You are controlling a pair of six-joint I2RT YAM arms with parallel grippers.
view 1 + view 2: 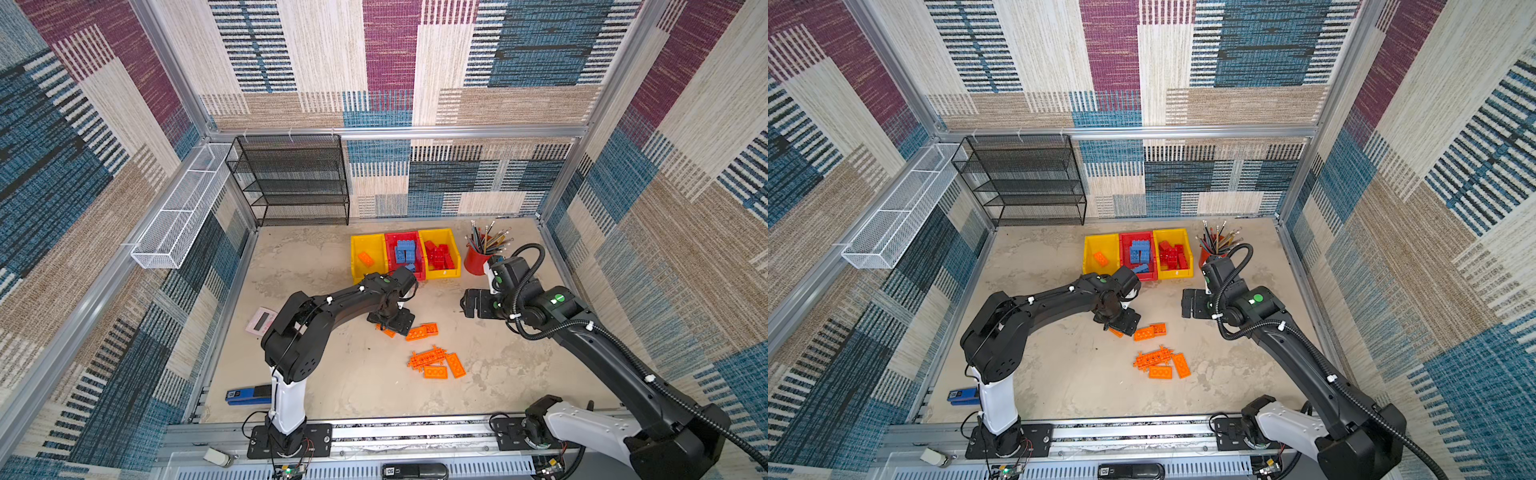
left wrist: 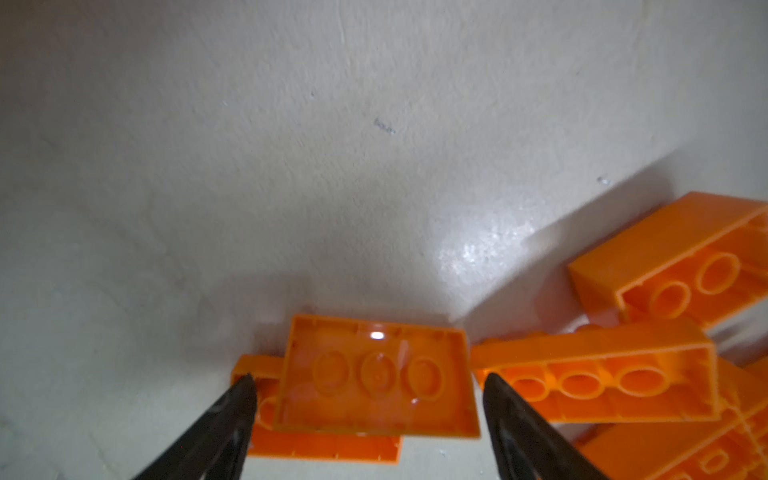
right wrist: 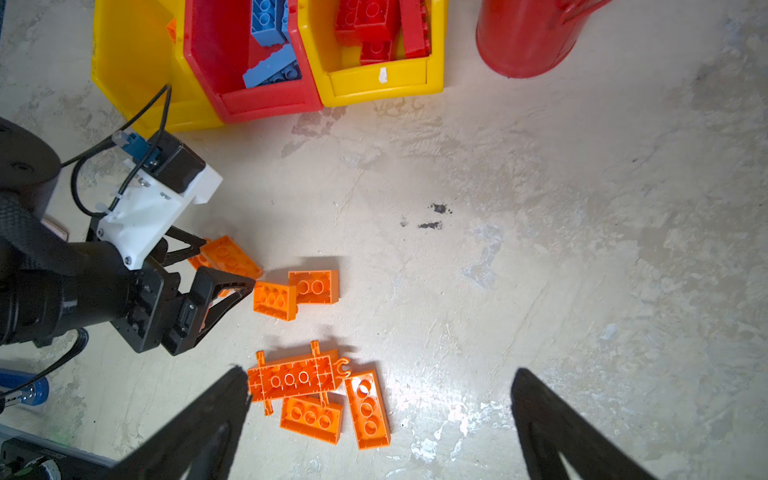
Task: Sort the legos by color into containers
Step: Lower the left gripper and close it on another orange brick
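Straddling an upturned orange brick [image 2: 376,380], my left end effector [image 2: 369,385] stood part-open, brick's long axis running jaw to jaw; whether it touched, I couldn't tell.

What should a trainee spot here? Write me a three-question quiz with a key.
1. True or false: the red bin holds blue bricks.
2. The loose bricks on the table are: A red, B orange, C blue.
3. Which gripper straddles a brick?
Key: 1 true; 2 B; 3 the left gripper, astride an orange brick.
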